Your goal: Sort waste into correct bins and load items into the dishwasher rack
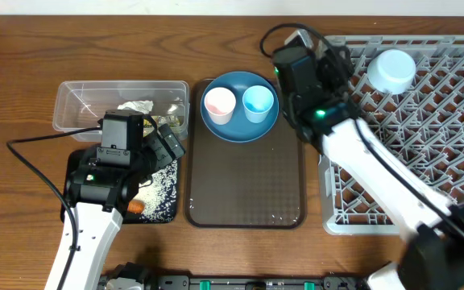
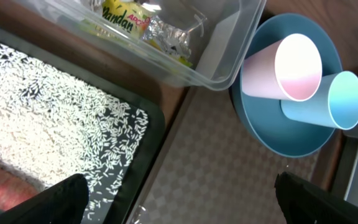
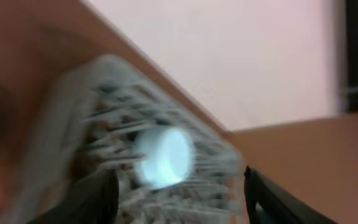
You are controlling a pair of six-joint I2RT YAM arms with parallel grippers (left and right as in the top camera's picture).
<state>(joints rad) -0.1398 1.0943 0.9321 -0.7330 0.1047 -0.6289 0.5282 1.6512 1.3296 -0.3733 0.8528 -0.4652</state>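
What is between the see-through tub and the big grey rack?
The blue plate holding the pink cup and light-blue cup, on the brown tray, seen in the overhead view.

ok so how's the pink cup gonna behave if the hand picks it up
Probably light: the pink cup looks small, thin-walled and empty. Its tapered base on the smooth blue plate suggests it could tip or slide if nudged. The light-blue cup stands close beside it, so a sideways push would likely disturb that too.
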